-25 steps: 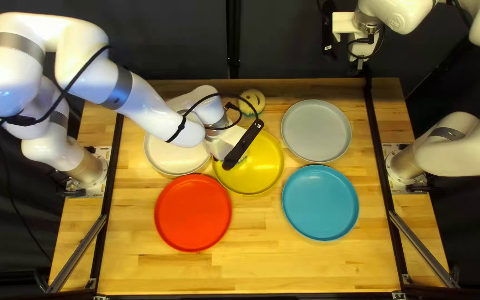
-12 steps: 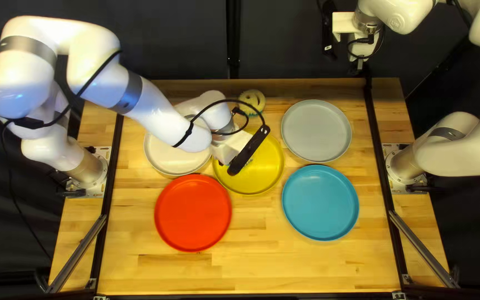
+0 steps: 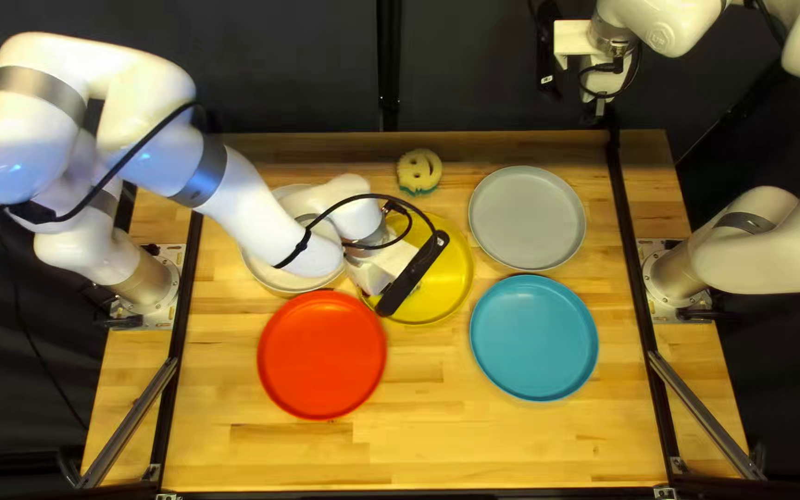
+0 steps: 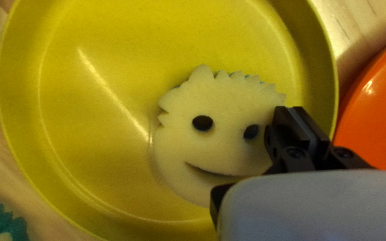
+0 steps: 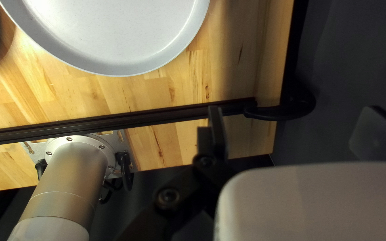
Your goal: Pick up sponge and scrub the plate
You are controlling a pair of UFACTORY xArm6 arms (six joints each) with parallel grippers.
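Inside the yellow plate (image 4: 90, 111), toward its rim by the red plate (image 4: 380, 116), lies the sponge (image 4: 220, 151); left gripper's (image 4: 294, 108) jaws pinch its edge, bulk centreward; right gripper (image 5: 295, 107), spread, is farther.

a wooden surface (image 3: 418, 454) holds a red plate (image 3: 321, 355), yellow plate (image 3: 451, 278), white plate (image 3: 263, 267), gray plate (image 3: 527, 218) and blue plate (image 3: 534, 338). a smiley sponge (image 3: 419, 170) sits near its far edge, beyond the yellow one.

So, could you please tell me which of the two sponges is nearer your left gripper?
The sponge in the yellow plate, right at my left gripper; the other sponge lies on the table, beyond that plate.
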